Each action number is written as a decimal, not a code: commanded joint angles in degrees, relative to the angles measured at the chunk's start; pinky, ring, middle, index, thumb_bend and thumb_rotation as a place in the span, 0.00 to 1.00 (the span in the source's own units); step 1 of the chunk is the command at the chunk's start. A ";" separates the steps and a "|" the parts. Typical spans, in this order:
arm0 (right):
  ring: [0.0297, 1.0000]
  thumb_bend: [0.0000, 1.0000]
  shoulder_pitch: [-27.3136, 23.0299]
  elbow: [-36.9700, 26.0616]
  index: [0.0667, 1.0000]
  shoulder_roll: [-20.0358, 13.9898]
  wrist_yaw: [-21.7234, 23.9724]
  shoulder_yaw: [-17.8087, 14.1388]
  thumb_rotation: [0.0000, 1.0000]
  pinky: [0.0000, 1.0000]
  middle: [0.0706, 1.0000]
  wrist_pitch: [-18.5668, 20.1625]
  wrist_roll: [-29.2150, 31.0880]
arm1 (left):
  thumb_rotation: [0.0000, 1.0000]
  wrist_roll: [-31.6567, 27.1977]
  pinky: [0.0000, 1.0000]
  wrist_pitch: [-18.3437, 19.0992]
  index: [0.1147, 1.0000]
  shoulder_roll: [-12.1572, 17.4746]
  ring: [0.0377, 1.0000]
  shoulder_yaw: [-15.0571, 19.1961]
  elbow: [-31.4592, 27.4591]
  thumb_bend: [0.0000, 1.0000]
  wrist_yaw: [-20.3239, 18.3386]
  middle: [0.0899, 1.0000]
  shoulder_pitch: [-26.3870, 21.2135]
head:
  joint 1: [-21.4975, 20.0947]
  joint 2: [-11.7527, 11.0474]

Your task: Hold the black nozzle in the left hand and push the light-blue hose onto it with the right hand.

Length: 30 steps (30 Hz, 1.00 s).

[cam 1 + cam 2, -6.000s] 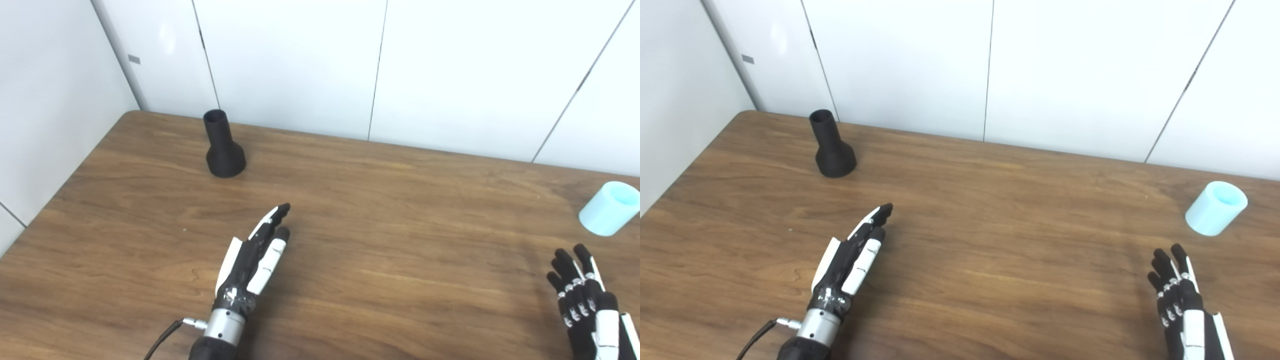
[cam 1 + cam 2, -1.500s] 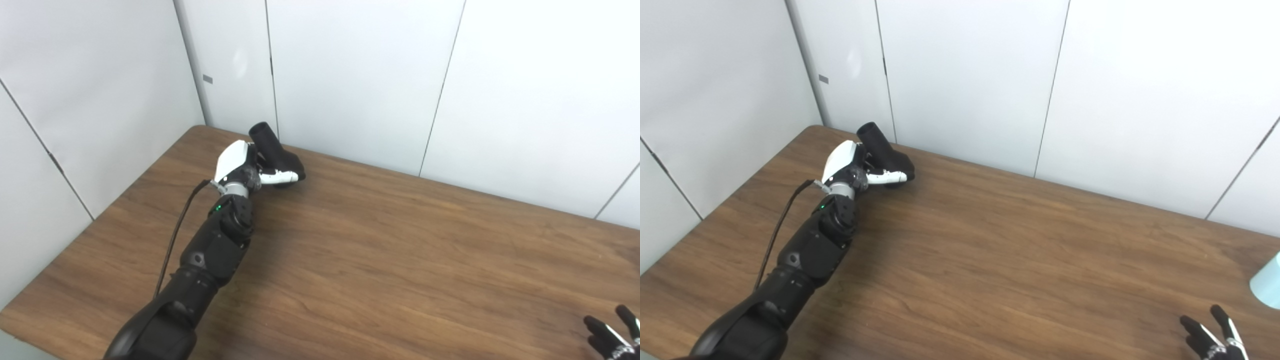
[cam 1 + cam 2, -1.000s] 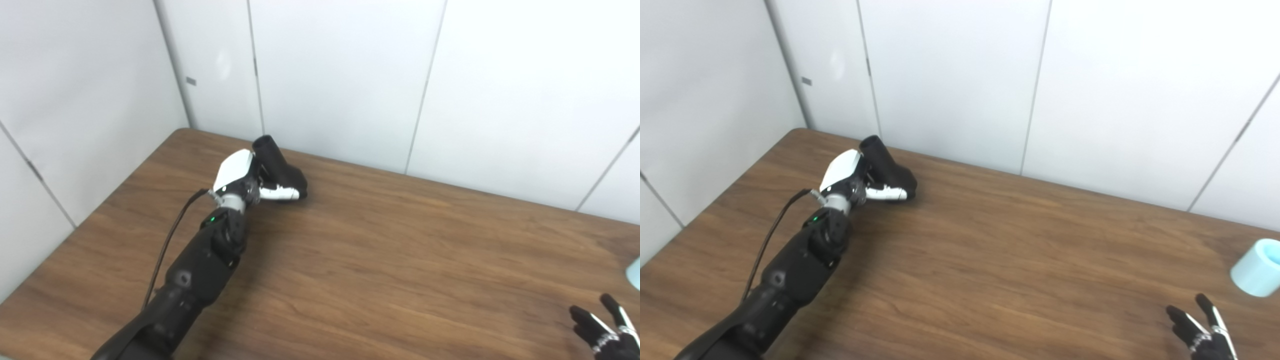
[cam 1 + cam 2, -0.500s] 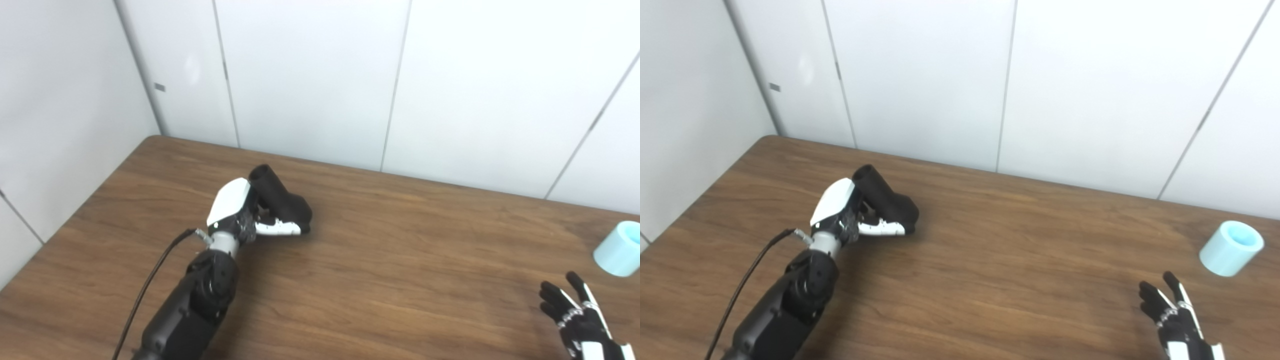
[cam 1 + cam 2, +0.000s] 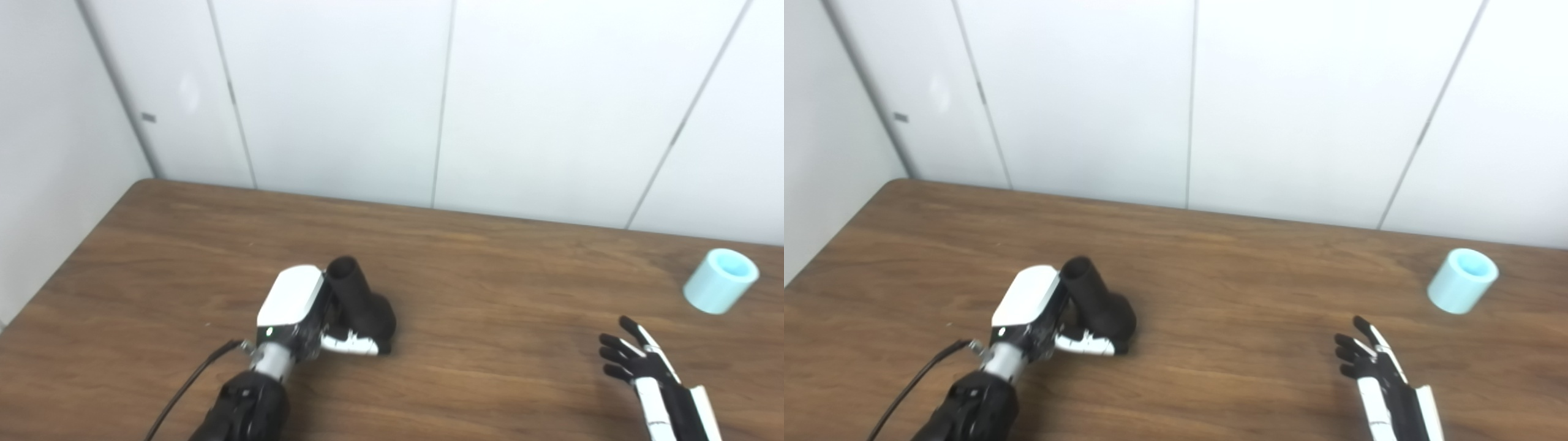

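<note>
My left hand (image 5: 306, 315) is shut on the black nozzle (image 5: 361, 306), a flared black tube held tilted with its narrow open end pointing up and back. They hang just above the wooden table (image 5: 490, 275), left of centre. The light-blue hose (image 5: 721, 280), a short pale cylinder, lies on the table at the far right, its open end facing up and right. My right hand (image 5: 640, 361) is open with fingers spread, low at the right, a good way short of the hose and to its left.
White panelled walls (image 5: 429, 92) close the table's back edge and its left side. The table's rounded back-left corner (image 5: 144, 182) is in view.
My left hand has drawn the nozzle from the back-left corner toward me and the middle. The right hand has come further into view. The camera has swung right, bringing the hose further in.
</note>
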 commanded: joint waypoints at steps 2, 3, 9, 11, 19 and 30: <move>0.80 0.43 -0.74 -3.57 0.86 -0.19 -0.30 -0.23 0.93 0.73 0.80 0.32 1.09 | 0.00 1.58 0.49 -2.85 0.43 -1.17 0.52 -3.07 -2.72 0.52 -2.82 0.42 1.22 | 0.02 -0.23; 0.81 0.43 -0.89 -3.82 0.86 -0.20 -0.30 -0.44 0.92 0.75 0.81 0.38 1.82 | 0.00 2.14 0.49 -2.94 0.43 -1.43 0.53 -3.76 -3.17 0.52 -3.30 0.42 1.55 | 0.07 -0.33; 0.83 0.38 -1.30 -4.75 0.86 -1.54 -0.54 -1.52 0.80 0.79 0.81 -0.97 2.55 | 0.00 4.15 0.49 -4.30 0.43 -2.96 0.56 -6.26 -3.11 0.52 -4.99 0.42 2.43 | -0.94 -0.15; 0.84 0.39 -1.13 -5.26 0.86 -1.79 -0.73 -2.05 0.78 0.80 0.82 -0.64 2.83 | 0.00 4.96 0.49 -4.76 0.44 -3.14 0.54 -7.06 -2.85 0.52 -5.27 0.41 2.56 | -1.76 0.11; 0.74 0.44 -2.58 -5.52 0.79 -1.34 -5.13 -3.53 0.40 0.65 0.75 -6.45 -0.84 | 0.00 6.95 0.48 -6.65 0.44 -4.25 0.54 -9.40 -0.09 0.52 -5.21 0.41 2.90 | -4.43 1.46; 0.74 0.45 -4.77 -9.48 0.76 -1.13 -5.16 -3.40 0.22 0.66 0.74 -3.60 -1.31 | 0.00 5.82 0.46 -8.09 0.44 -5.51 0.54 -9.42 2.48 0.52 -5.69 0.41 2.06 | -7.81 2.81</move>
